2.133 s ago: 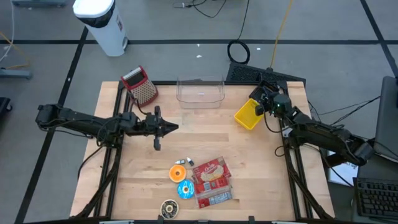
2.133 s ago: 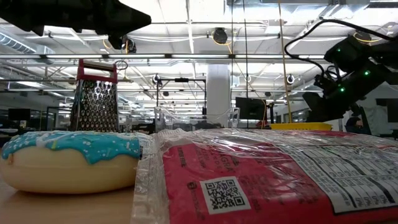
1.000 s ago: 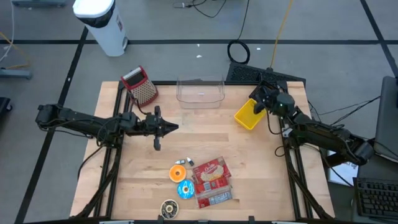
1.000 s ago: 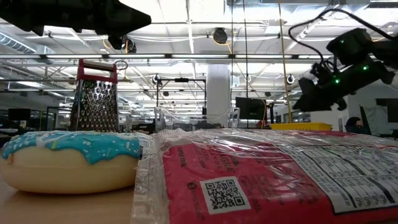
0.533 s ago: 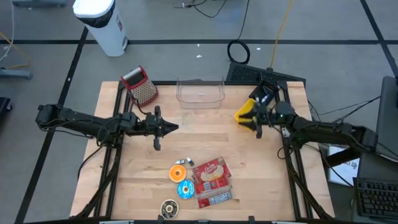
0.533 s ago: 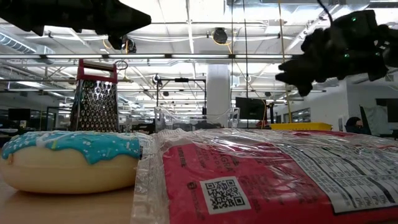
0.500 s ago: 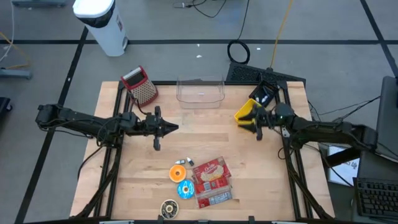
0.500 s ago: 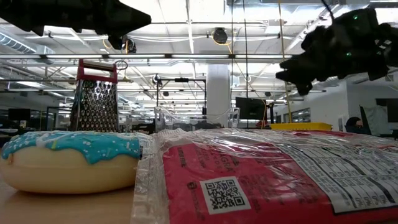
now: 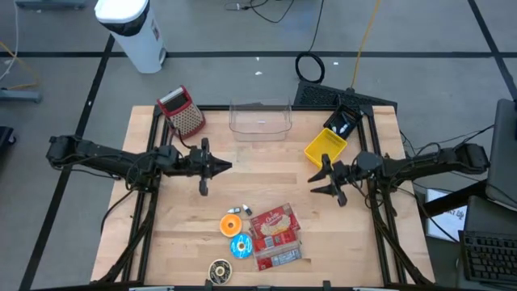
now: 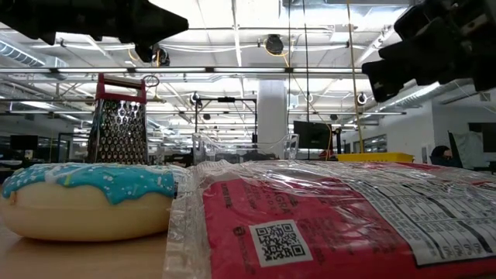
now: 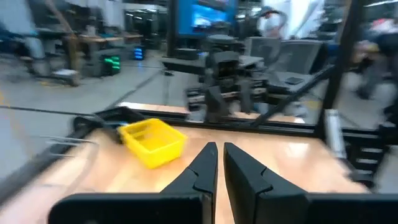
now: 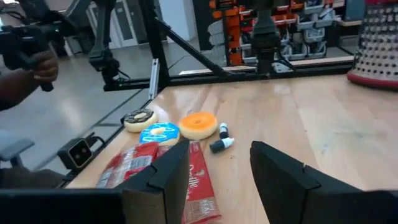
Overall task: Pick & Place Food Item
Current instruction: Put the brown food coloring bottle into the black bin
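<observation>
Glossy plastic-wrapped red packet [image 9: 275,236] lies flat beside round frosted doughnuts [image 9: 241,246].

table [image 9: 266,174]: along far edge we list grater [image 9: 183,111] at left, tub [image 9: 260,119] in middle, bin [image 9: 325,148] at right. near front edge we find snack packet [image 9: 276,234], three donuts [image 9: 233,243] just left of it, small bottle [image 9: 239,211] beside farthest donut. left gripper [image 9: 227,166] above left-centre, right gripper [image 9: 317,181] right of centre, just before bin.

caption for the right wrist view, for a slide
Open right pincer looks across the wooden table toward three donuts, a red snack packet and a grater.
</observation>
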Motion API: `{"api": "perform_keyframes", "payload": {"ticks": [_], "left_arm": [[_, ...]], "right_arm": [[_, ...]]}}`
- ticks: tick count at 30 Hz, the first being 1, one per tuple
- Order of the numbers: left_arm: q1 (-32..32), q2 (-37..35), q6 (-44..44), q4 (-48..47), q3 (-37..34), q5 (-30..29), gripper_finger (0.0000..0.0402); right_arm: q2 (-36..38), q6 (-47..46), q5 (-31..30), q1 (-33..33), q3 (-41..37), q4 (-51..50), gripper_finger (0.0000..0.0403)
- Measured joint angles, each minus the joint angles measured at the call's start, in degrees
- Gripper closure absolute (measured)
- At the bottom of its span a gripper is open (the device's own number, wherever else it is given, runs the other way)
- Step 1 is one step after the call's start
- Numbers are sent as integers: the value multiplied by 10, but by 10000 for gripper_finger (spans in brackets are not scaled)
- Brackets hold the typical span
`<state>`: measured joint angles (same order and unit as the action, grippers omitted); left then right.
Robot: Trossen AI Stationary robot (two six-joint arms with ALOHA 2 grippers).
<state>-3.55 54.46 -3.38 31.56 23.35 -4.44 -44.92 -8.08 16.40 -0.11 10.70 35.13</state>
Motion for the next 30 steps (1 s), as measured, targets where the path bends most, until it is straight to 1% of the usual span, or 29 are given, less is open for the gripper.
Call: {"api": "perform_keyframes", "payload": {"ticks": [2,3,4,7,9,11,12,15,18,23,26,30], "left_arm": [[-17,6,9,-7,3,19,376],[-31,18,14,-20,11,10,376],[-48,32,14,-42,24,-16,376],[-94,73,-9,-158,74,-104,376],[-113,113,-52,-225,127,-129,374],[-126,152,-100,-315,170,-130,367],[-131,174,-126,-352,189,-131,359],[-143,231,-194,-420,231,-130,328],[-151,279,-240,-447,241,-124,287],[-164,327,-242,-463,241,-84,224],[-173,349,-249,-469,241,-75,203],[-181,378,-247,-473,241,-76,195]], "right_arm": [[0,0,0,3,0,0,247],[0,0,0,3,0,0,247],[0,0,0,3,0,0,247],[0,0,-1,3,0,-2,247],[0,0,-1,3,0,-2,247],[0,4,-1,3,0,-2,247],[0,7,-1,3,0,-2,247],[0,15,-1,3,0,-2,247],[0,17,-1,2,0,-2,247],[0,17,-1,2,0,-6,247],[0,17,-1,2,0,-8,247],[0,17,-1,2,0,-8,247]]}}
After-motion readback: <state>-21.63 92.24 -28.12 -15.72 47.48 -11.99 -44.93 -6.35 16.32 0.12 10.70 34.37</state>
